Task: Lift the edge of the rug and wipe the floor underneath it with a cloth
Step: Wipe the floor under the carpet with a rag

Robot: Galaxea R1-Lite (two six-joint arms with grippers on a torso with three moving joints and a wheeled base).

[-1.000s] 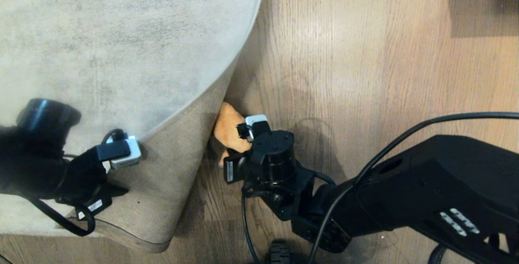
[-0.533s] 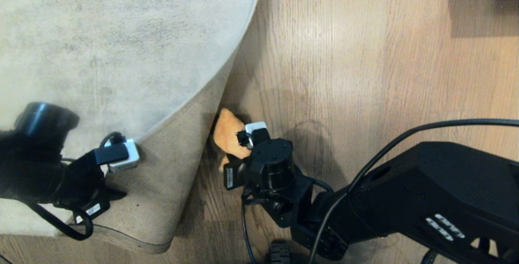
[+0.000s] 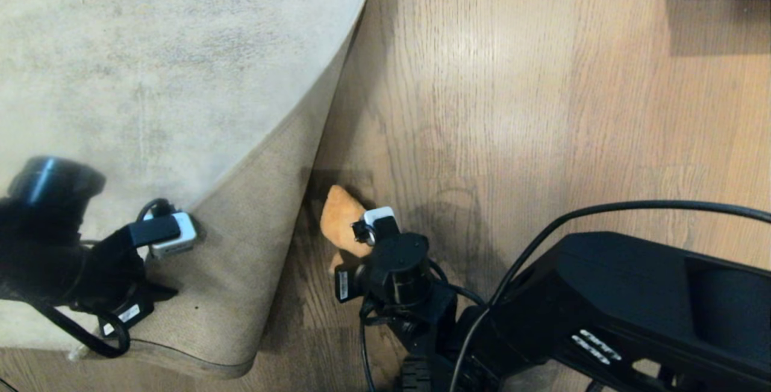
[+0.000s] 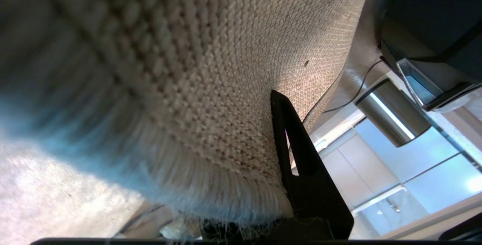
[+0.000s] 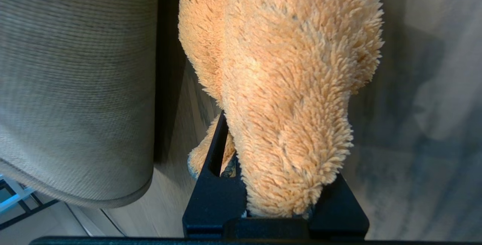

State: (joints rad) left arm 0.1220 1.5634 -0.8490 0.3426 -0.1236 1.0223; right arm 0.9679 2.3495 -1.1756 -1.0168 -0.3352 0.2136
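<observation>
The floor [image 3: 512,109], brown wood-grain planks with a light sheen, takes up the whole right side of the scene and runs to the far edge, with a dark patch at the far right corner. The pale grey-beige rug [image 3: 150,67] covers the left half.

The rug edge [image 3: 253,241] on its near right side is raised off the planks and folded back, so the tan woven backing faces up and slopes down to the floor at its right border. A shadowed strip of bare floor shows just right of that border.

The right arm [image 3: 602,308] reaches in from the near right, a black cable looping over it. The left arm [image 3: 54,253] comes in from the near left, over the rug.

The left gripper [image 4: 280,184] sits at the near left of the folded part, its jaws drawn narrow and pinching the rug edge [image 4: 241,196]; the woven backing fills its wrist view and the fringe lies against one black finger [image 4: 301,169].

The cloth [image 3: 340,220], a fluffy mustard-tan rag, lies on the floor just right of the lifted rug edge, near but apart from it. The right gripper [image 5: 275,196] clamps the cloth's [image 5: 286,87] near end, the rest trailing away over the planks.
</observation>
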